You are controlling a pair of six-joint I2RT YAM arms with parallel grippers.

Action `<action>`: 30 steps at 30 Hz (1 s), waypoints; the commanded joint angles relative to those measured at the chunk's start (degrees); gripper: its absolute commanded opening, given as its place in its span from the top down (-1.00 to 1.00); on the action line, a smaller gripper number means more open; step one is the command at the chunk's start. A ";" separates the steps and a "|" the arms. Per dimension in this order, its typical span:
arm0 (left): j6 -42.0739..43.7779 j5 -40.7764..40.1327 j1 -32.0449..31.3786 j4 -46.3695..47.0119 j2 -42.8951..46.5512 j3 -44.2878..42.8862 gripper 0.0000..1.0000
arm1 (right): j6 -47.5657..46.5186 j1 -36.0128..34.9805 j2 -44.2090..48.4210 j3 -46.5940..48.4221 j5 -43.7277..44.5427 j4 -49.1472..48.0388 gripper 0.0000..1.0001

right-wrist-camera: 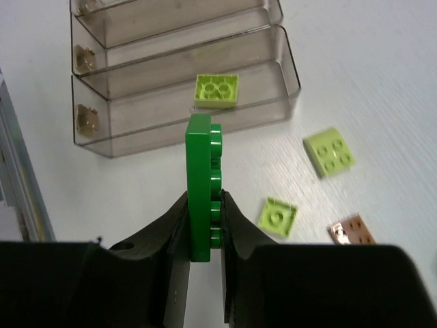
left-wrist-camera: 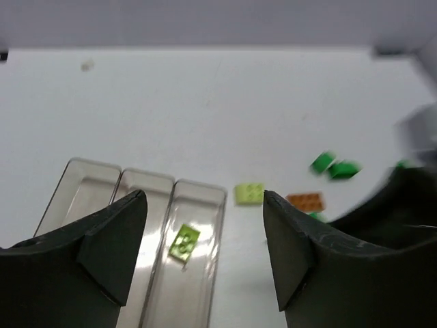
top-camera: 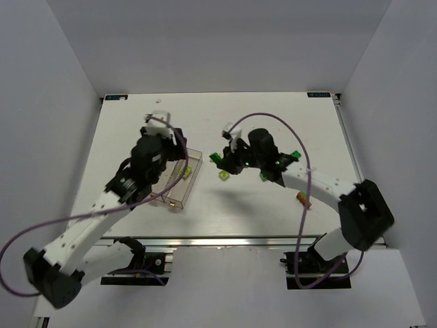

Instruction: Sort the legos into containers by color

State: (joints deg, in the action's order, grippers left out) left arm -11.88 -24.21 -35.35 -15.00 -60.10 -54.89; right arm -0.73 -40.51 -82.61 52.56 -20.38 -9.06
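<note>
Right pincer (right-wrist-camera: 203, 239) is narrow, clamped on a dark green brick (right-wrist-camera: 200, 178). The brick stands on edge with its studs toward 3 o'clock and most of its length clear above the fingertips. I judge this a carry grip that leaves the brick free to drop once it is over a bin. Left pincer (left-wrist-camera: 203, 205) is wide and holds nothing, hovering over the far end of the containers (right-wrist-camera: 136, 130), probably ready for another pick. From the held brick the containers lie at 11 to 12 o'clock, three clear bins joined side by side. The nearest bin holds one binned lime brick (right-wrist-camera: 216, 90); no brick is seen in the other two. Lime seems to have claimed that bin, so the green likely wants a different one. Loose on the table, at 2 to 4 o'clock of the held brick, are a first lime piece (right-wrist-camera: 329, 151) near the bin's end, a second lime piece (right-wrist-camera: 278, 215), and an orange-brown piece (right-wrist-camera: 351, 229) partly hidden by the finger. More dark green bricks (left-wrist-camera: 345, 169) lie farther off. The table (top-camera: 225, 212) is white, flat and matte, with a metal rail (top-camera: 225, 240) along its near edge. Purple cables (top-camera: 273, 116) loop off both arms. Plain white walls (top-camera: 225, 41) close in three sides.
</note>
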 commanded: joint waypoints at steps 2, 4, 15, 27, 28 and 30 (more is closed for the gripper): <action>-0.69 3.73 0.46 14.28 14.53 7.50 -0.61 | -12.17 -2.55 -11.59 14.48 -6.16 13.53 1.00; -1.13 3.12 0.46 16.48 17.45 9.10 -0.66 | -15.77 -3.08 -16.33 20.46 -7.30 13.98 1.00; -1.66 3.20 0.64 20.45 22.30 12.62 -0.68 | -18.44 -7.12 -41.39 51.84 -13.11 21.37 1.00; -1.66 5.13 1.34 20.72 20.81 12.53 -0.69 | -12.46 -7.83 -54.49 67.32 -10.03 18.46 1.00; -1.74 5.40 1.77 20.63 20.72 12.53 -0.69 | -12.28 -7.83 -54.94 67.85 -10.03 18.55 1.00; -2.09 6.10 2.13 20.63 20.20 12.44 -0.69 | -12.10 -7.83 -55.55 68.55 -9.94 18.64 0.74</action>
State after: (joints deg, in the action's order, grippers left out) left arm -13.30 -20.10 -34.04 4.99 -39.29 -42.46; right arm -14.44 -48.45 -138.15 117.54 -30.13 10.55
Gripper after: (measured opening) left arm 0.842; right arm 0.238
